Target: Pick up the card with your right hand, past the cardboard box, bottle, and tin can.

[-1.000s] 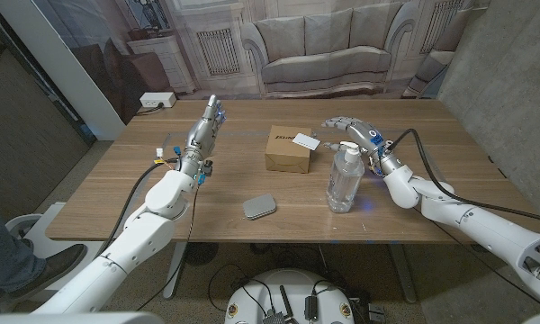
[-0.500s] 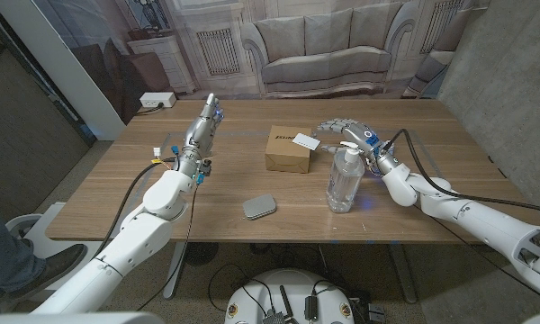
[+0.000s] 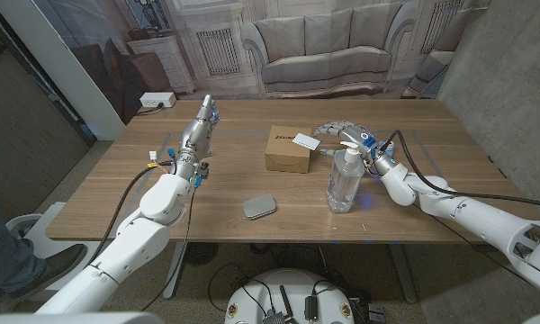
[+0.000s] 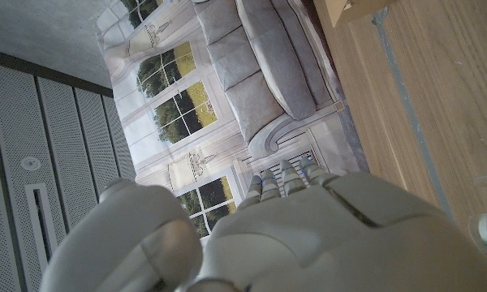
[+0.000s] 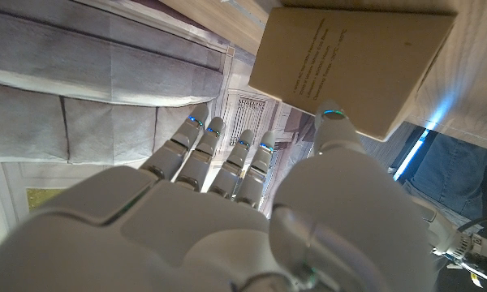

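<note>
A white card [image 3: 304,139] lies on top of the brown cardboard box [image 3: 285,149] in the middle of the table. My right hand [image 3: 343,132] hovers just right of the box, behind the clear bottle [image 3: 344,179], holding nothing, its fingers stretched toward the card and their tips close to it. In the right wrist view the fingers [image 5: 212,159] reach out beside the box [image 5: 353,58]. A flat grey tin can [image 3: 259,206] lies near the front edge. My left hand [image 3: 199,133] is raised at the left with straight fingers and holds nothing.
A wooden table [image 3: 450,171] carries everything. Small wire bits and tape marks [image 3: 159,153] lie by my left forearm. A backdrop printed with a sofa [image 3: 328,49] stands behind the table. A person's leg and shoe [image 3: 18,261] show at the lower left.
My right hand has barely moved, and its fingertips are still close to the box's right edge. The left hand has barely shifted.
</note>
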### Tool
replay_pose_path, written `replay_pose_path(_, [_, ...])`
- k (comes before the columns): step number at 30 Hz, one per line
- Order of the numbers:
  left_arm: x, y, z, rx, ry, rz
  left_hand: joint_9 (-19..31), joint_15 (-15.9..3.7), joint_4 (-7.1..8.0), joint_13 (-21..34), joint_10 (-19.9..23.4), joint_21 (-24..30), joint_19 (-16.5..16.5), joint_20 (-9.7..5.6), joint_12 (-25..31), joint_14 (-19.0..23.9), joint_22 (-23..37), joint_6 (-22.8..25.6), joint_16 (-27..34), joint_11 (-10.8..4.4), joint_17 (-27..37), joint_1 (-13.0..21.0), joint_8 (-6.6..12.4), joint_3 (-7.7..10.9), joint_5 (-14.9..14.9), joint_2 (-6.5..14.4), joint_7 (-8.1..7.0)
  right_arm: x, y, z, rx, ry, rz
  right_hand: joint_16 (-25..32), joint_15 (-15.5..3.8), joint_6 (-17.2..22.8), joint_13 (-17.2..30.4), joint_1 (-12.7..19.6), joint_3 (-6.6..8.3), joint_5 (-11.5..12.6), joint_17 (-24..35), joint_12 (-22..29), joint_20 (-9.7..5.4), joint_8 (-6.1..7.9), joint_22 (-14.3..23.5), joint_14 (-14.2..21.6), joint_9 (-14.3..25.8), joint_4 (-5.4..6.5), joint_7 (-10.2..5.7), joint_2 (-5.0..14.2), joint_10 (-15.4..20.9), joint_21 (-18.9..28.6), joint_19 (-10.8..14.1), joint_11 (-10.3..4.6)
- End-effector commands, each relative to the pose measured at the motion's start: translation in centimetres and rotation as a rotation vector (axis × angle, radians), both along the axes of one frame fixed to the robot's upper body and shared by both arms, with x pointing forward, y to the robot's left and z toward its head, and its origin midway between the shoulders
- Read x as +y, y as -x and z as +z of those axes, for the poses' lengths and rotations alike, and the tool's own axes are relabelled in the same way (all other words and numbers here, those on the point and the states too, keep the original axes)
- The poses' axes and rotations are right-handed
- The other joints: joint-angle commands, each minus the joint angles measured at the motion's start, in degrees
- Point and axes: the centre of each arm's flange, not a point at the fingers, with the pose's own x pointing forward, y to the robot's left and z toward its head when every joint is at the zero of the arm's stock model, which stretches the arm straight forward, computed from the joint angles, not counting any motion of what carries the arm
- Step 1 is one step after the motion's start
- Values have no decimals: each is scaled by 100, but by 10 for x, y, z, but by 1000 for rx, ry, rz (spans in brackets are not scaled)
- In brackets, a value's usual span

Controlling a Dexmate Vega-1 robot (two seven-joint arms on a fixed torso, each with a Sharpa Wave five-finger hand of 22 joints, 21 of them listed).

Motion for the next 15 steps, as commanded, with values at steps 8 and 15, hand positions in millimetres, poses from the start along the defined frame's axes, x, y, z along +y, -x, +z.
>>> replay_pose_path(8, [-4,-4,1,14,9,2,18,-16,-1,14,24,-22,-97,-349,-5,44,26,47,-28,-45,19,43,-16,-67,29,38,-24,5,-8,-5,-11,22,23,-25,-830,81,17,43,-30,38,22,-4,-550,34,33,-24,37,26,6,21,-41,-41,-8,-9])
replay_pose_path(15, [-7,-5,4,9,17,4,18,-20,0,14,34,-25,-84,-342,-6,58,27,56,-25,-30,19,46,-16,-75,30,45,-29,7,-7,-7,-26,30,35,-17,-822,142,20,101,-19,51,23,1,-560,50,35,-15,41,26,5,67,-23,-57,0,-10])
